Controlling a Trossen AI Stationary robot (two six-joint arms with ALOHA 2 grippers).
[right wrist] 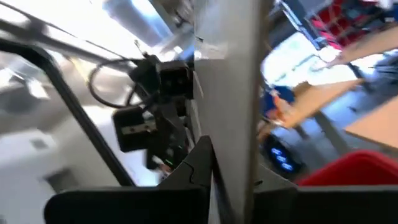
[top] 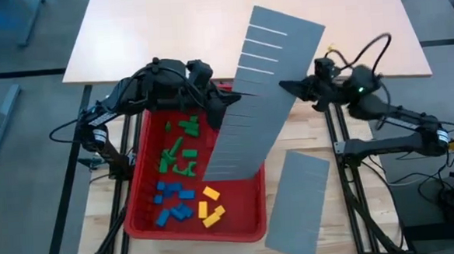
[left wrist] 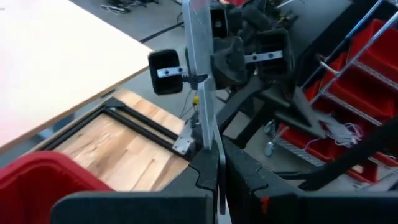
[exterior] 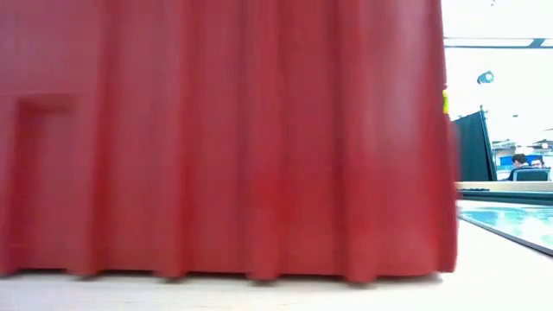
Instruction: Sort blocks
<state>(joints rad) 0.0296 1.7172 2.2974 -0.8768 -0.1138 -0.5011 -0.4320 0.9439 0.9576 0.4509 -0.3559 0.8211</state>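
Nearest you, in the low view, the ribbed wall of the red bin fills almost everything; past its corner you can just make out pale tabletop and a bright room with two people seated far off.

From above, your bin sits on a light wood table, with a larger tan table beyond it and grey floor around. You have two grey slotted panels: one held panel raised at a slant over the bin's far right corner, and one spare panel lying flat just right of the bin.

The left gripper is closed on the held panel's left edge; in its wrist view the fingers pinch the thin panel edge-on. The right gripper clamps the opposite edge, and its wrist view shows the panel running up between its closed jaws.

The blocks all lie inside the bin in colour clusters: about three red at the far end, roughly eight green in the middle, about eight blue at the near left, and about four yellow at the near right. You cannot get exact counts.
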